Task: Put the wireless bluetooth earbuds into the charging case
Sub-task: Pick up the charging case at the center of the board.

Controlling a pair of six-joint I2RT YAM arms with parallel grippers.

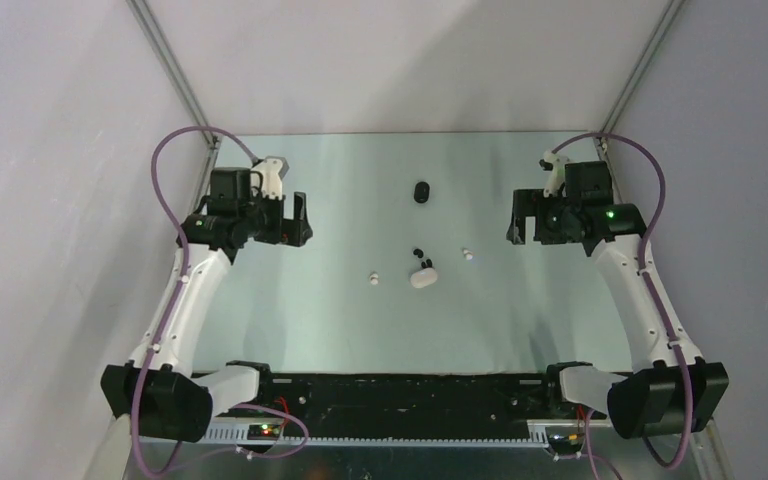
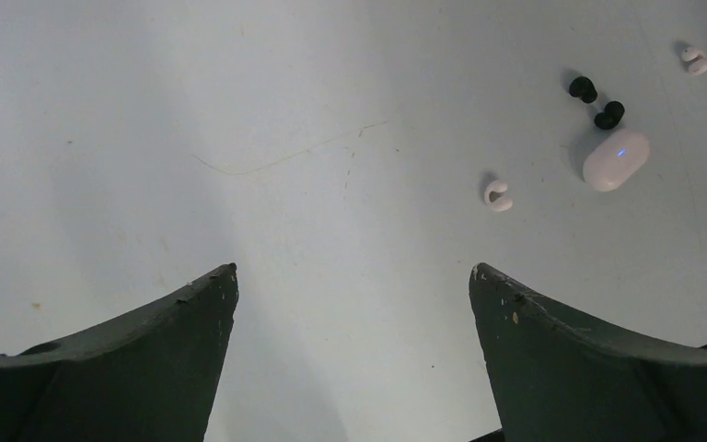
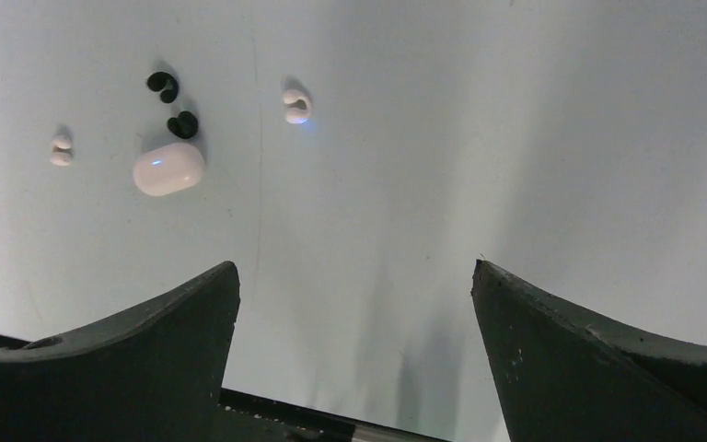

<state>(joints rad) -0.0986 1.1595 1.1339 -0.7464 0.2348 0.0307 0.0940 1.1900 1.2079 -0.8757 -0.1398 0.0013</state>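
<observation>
Gaping wide and empty, left claw [image 2: 353, 276] and right claw [image 3: 356, 267] flank white case [image 2: 612, 166], blue light [image 2: 619, 153] lit.

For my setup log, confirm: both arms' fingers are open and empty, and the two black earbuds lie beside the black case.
Wrong case: the two black earbuds lie beside the white case; the black case sits apart, per the top view. The rest holds.
</observation>
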